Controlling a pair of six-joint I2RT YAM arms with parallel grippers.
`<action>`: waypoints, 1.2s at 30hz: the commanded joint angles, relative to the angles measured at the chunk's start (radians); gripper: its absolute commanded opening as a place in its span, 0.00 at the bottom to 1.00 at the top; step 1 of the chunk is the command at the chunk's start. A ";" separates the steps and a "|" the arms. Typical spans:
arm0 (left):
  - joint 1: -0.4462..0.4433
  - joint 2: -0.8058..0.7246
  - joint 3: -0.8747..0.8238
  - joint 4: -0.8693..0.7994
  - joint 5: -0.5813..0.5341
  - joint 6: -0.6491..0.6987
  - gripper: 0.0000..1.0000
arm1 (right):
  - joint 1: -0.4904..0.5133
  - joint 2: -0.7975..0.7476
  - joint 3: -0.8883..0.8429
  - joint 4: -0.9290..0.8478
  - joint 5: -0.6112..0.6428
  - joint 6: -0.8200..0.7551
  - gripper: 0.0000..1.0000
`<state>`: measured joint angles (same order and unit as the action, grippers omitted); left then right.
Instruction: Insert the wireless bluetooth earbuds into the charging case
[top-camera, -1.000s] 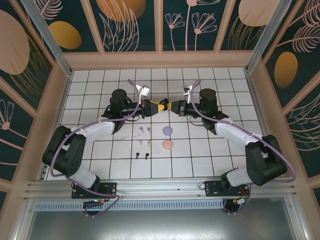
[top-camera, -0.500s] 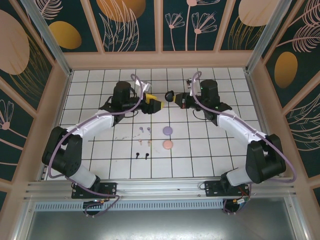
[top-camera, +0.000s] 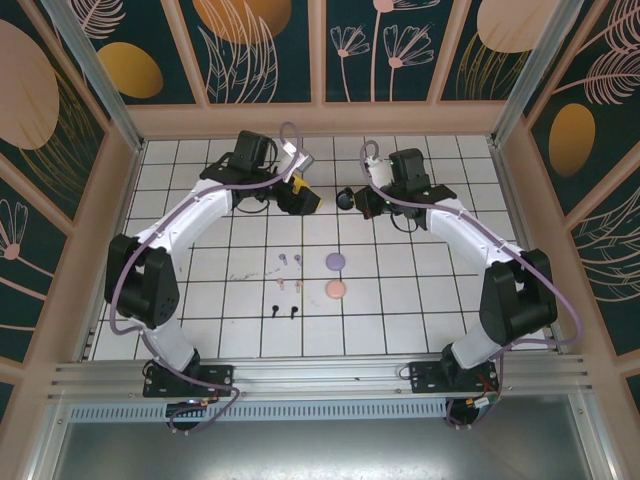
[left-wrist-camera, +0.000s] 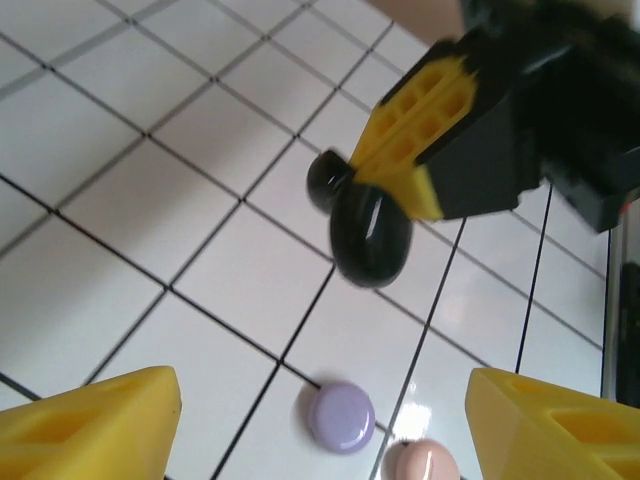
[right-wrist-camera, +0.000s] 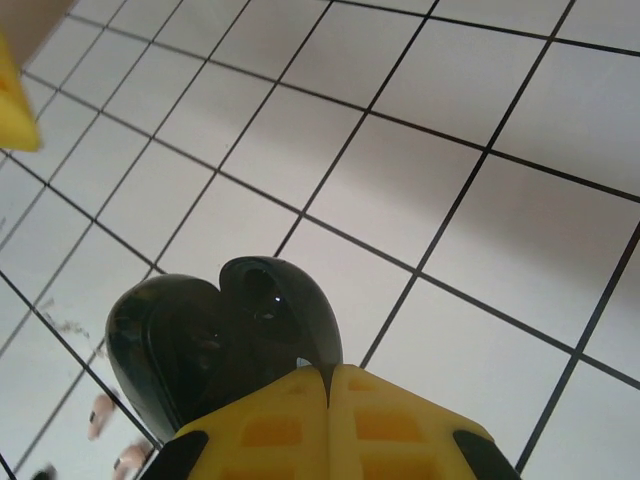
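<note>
R pincer (right-wrist-camera: 328, 385) clamped on black case (right-wrist-camera: 215, 335), clear of table (top-camera: 400, 300). L pincer (left-wrist-camera: 322, 425) wide, empty. Lilac case (left-wrist-camera: 341, 417) and pink case (left-wrist-camera: 420, 462) adjacent on table.

6 earbuds (top-camera: 282, 259), 1 blk case (left-wrist-camera: 370, 235), 2 pastel cases (top-camera: 336, 261), 2 arms (top-camera: 190, 215)

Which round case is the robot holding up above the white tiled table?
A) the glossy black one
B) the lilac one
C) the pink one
A: the right gripper is shut on the glossy black round case, while the lilac round case and the pink round case lie on the white tiles.
</note>
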<state>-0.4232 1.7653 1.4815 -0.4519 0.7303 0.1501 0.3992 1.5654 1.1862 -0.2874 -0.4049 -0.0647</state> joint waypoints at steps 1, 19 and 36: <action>0.008 0.040 0.067 -0.131 0.066 0.073 0.73 | 0.012 0.018 0.055 -0.044 -0.052 -0.101 0.00; 0.008 0.173 0.198 -0.285 0.269 0.164 0.59 | 0.073 0.069 0.119 -0.088 -0.121 -0.139 0.00; 0.008 0.197 0.216 -0.331 0.328 0.200 0.46 | 0.101 0.086 0.154 -0.101 -0.112 -0.142 0.00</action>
<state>-0.4206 1.9434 1.6760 -0.7467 1.0145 0.3141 0.4885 1.6413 1.3075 -0.3752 -0.4988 -0.1856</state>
